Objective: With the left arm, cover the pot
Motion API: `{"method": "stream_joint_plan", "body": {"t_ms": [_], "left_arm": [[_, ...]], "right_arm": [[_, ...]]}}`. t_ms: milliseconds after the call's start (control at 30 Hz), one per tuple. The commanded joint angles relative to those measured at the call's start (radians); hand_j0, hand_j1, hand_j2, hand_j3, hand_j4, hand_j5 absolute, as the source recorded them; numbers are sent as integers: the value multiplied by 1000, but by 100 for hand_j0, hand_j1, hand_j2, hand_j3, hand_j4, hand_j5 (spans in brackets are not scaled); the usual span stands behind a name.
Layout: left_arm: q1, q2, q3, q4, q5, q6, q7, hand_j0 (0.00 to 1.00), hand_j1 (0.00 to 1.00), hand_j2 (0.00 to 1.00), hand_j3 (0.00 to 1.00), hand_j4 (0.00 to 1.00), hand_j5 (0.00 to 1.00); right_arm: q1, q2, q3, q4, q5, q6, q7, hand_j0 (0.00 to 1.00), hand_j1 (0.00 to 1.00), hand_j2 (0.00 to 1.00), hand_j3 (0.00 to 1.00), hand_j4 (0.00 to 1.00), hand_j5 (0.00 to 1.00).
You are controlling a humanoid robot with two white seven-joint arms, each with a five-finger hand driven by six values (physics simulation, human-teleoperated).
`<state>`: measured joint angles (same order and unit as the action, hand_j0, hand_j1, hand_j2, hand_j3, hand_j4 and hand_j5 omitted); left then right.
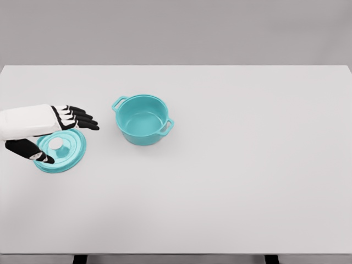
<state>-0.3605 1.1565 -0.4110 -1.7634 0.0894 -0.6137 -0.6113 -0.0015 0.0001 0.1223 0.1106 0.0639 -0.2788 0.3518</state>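
Note:
A teal pot [143, 119] with two side handles stands uncovered on the white table [231, 165], left of the middle. Its teal lid [61, 149], with a pale knob on top, lies flat on the table to the pot's left. My left hand [60, 135] hovers over the lid's left part, fingers spread above it and thumb low at the lid's near-left rim. The hand is open and grasps nothing. Part of the lid's left edge is hidden by the hand. The right arm does not show.
The table's far edge runs across the top and its front edge along the bottom. A grey wall lies behind.

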Motion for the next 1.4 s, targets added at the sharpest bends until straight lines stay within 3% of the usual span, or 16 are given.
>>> {"method": "stream_joint_plan", "body": {"t_ms": [0, 200, 300, 367, 567, 733, 933, 1067, 1133, 1367], "left_arm": [[0, 3, -8, -1, 6, 3, 0, 100, 100, 100, 100, 100, 100], [-29, -11, -8, 91, -142, 3, 0, 100, 100, 100, 100, 100, 100], [-29, -30, -9, 128, -142, 3, 0, 100, 100, 100, 100, 100, 100], [-34, -49, -23, 212, -138, 3, 0, 100, 100, 100, 100, 100, 100], [-173, -106, -140, 371, -137, 3, 0, 100, 100, 100, 100, 100, 100], [-173, -106, -215, 364, -135, 3, 0, 100, 100, 100, 100, 100, 100], [-178, -139, -230, 394, -145, 3, 0, 100, 100, 100, 100, 100, 100], [-236, -158, -267, 443, -158, 3, 0, 100, 100, 100, 100, 100, 100], [-241, -192, -269, 498, -207, 3, 0, 100, 100, 100, 100, 100, 100], [-244, -193, -273, 506, -211, 3, 0, 100, 100, 100, 100, 100, 100]], "right_arm": [[0, 0, 5, 0, 0, 0, 3, 100, 100, 100, 100, 100, 100], [0, 0, -1, 0, 0, 0, 3, 100, 100, 100, 100, 100, 100], [0, 0, -1, 1, 0, 0, 3, 100, 100, 100, 100, 100, 100], [0, 0, -1, 0, 0, 0, 3, 100, 100, 100, 100, 100, 100], [0, 0, -1, 0, 0, 0, 3, 100, 100, 100, 100, 100, 100], [0, 0, -1, 0, 0, -2, 3, 100, 100, 100, 100, 100, 100], [0, 0, -1, 0, 0, 0, 3, 100, 100, 100, 100, 100, 100], [0, 0, -1, 0, 0, 0, 1, 100, 100, 100, 100, 100, 100], [0, 0, -1, 0, 0, 0, 3, 100, 100, 100, 100, 100, 100], [0, 0, -1, 0, 0, 0, 3, 100, 100, 100, 100, 100, 100]]}}
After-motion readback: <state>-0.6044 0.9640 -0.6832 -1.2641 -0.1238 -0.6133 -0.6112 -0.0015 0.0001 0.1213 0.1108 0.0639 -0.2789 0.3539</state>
